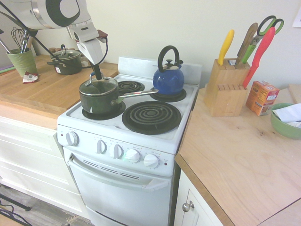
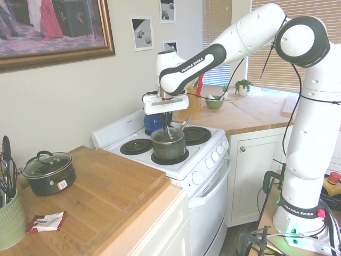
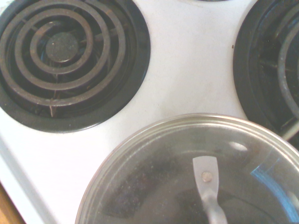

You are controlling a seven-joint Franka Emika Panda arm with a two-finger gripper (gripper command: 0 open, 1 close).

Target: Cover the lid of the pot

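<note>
Sitting on the front-left burner of the stove [image 1: 188,120], the pot [image 1: 98,98] is wearing the lid [image 1: 97,86], which is looking slightly tilted. Risk, by judgement: letting go while it is sitting crooked could send it sliding off the rim. The gripper [image 1: 96,74] is reaching down onto the lid's handle, jaws narrow and apparently pinching it. The kettle [image 1: 168,77] is standing behind, well apart.

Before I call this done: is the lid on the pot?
On. The lid rests on the pot, gripper at its handle.
</note>
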